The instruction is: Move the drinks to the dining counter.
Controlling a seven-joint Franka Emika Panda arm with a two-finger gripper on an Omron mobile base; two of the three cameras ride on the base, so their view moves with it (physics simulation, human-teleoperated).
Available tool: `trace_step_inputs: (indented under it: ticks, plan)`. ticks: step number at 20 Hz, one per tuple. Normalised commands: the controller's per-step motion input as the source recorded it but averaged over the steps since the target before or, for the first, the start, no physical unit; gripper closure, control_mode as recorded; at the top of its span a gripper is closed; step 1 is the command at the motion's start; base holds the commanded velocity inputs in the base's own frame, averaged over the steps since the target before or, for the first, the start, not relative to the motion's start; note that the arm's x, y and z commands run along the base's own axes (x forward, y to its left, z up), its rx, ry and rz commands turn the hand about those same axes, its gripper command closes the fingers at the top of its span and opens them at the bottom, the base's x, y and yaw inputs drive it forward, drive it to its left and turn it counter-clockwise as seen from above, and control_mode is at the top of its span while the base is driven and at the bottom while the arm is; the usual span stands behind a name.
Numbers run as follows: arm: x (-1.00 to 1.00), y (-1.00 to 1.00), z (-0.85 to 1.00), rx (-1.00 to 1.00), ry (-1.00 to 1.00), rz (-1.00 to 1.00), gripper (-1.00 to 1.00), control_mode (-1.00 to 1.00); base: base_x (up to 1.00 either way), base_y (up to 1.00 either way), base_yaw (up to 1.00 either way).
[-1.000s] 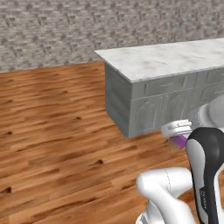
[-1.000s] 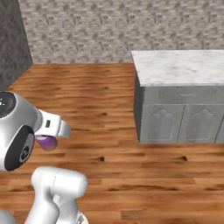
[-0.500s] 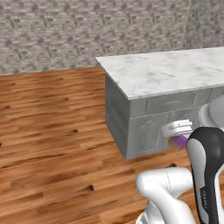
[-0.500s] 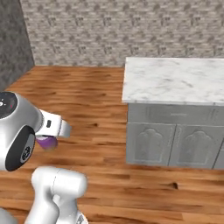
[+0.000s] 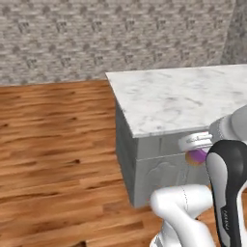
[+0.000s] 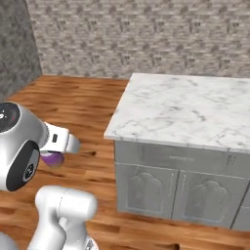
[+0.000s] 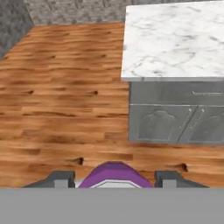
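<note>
The tool (image 7: 113, 180) is closed on the can (image 7: 114, 174), whose purple body rises between the two dark finger tips at the bottom centre of the hand view; the same can (image 5: 196, 156) shows as a purple and orange patch at the lower right of the left base view and at the lower left of the right base view (image 6: 52, 158). The marble tabletop (image 5: 183, 96) on its grey base fills the right half of both base views and the upper right of the hand view, above the wooden floor (image 7: 61, 87), with a stone wall (image 6: 146, 34) behind.
</note>
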Motion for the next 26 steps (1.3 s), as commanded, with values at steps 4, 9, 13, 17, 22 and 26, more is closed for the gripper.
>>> trace_step_inputs:
  ticks: [4, 9, 13, 17, 22, 26]
  plan:
    - [0.00, 0.00, 0.00, 0.00, 0.00, 0.00, 1.00, 1.00, 1.00, -0.82, 0.20]
    - [0.00, 0.00, 0.00, 0.00, 0.00, 0.00, 1.00, 1.00, 0.85, -0.98, 0.18]
    - [0.00, 0.00, 0.00, 0.00, 0.00, 0.00, 1.00, 1.00, 0.84, -0.80, 0.13]
    - [0.00, 0.00, 0.00, 0.00, 0.00, 0.00, 1.00, 1.00, 0.84, -0.21, 0.07]
    - [0.00, 0.00, 0.00, 0.00, 0.00, 0.00, 1.00, 1.00, 0.82, -0.10, 0.03]
    - [0.00, 0.00, 0.00, 0.00, 0.00, 0.00, 1.00, 1.00, 0.85, -0.09, -0.02]
